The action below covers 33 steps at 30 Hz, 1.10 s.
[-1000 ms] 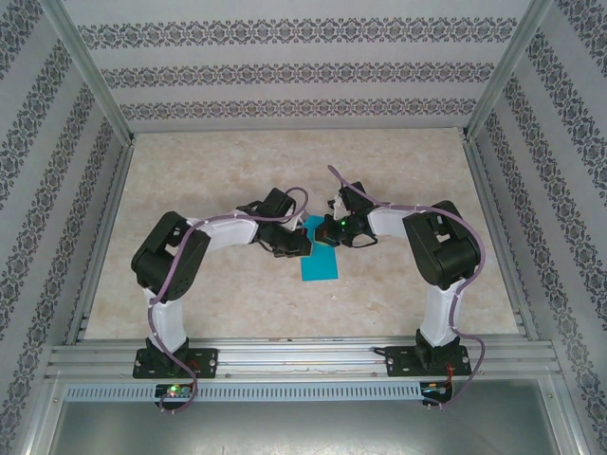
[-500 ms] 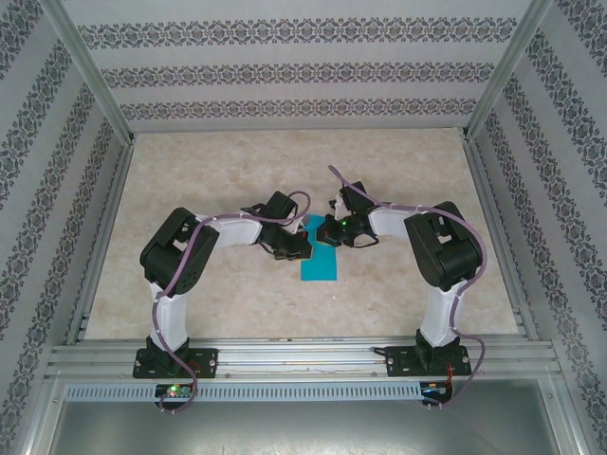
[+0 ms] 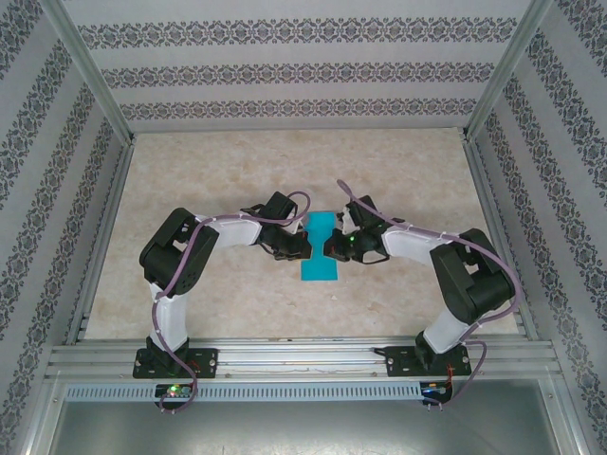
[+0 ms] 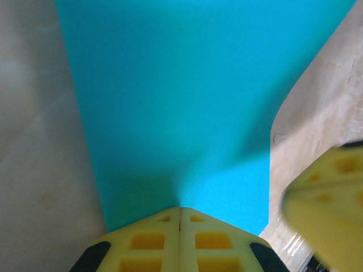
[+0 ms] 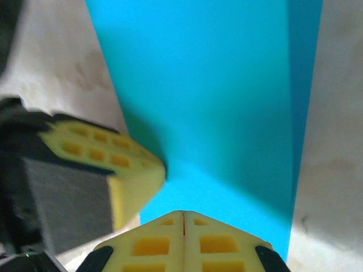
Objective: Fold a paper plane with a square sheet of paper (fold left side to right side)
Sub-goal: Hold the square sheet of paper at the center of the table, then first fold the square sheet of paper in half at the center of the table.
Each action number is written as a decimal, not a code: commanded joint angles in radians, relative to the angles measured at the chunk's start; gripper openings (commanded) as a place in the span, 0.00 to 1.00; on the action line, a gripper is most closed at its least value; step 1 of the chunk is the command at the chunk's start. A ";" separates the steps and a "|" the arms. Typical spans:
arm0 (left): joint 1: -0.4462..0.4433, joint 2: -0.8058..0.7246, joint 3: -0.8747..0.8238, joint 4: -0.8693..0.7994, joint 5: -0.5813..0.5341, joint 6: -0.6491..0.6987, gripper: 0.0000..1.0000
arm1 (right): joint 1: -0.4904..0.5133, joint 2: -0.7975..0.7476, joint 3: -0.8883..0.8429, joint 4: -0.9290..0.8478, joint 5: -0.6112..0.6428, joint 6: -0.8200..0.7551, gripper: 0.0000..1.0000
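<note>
Turquoise paper [image 3: 320,263] lies between closed left hand [image 3: 304,248], closed right hand [image 3: 331,248].

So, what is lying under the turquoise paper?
The turquoise paper lies on the beige table, which shows all around it. The surface directly beneath is covered, so anything there cannot be seen.

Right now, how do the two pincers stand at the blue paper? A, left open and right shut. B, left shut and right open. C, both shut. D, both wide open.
C: the left pincer and the right pincer each have their yellow jaws pressed together with no gap, tips at the turquoise paper.
</note>
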<state>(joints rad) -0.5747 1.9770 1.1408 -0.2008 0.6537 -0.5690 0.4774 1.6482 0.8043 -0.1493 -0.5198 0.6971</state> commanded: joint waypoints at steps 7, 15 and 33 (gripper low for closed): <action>-0.025 0.013 -0.024 -0.060 -0.054 -0.049 0.06 | 0.055 0.057 -0.011 -0.028 0.023 0.029 0.00; -0.027 0.000 -0.014 -0.050 -0.046 -0.066 0.07 | 0.055 0.103 0.019 -0.162 0.114 -0.027 0.00; 0.005 0.006 -0.003 0.151 -0.032 -0.097 0.06 | 0.041 0.129 0.026 -0.219 0.173 -0.073 0.00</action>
<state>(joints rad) -0.5804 1.9739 1.1500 -0.1120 0.6411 -0.6552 0.5278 1.7252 0.8513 -0.2584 -0.4820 0.6476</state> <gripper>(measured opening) 0.069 0.057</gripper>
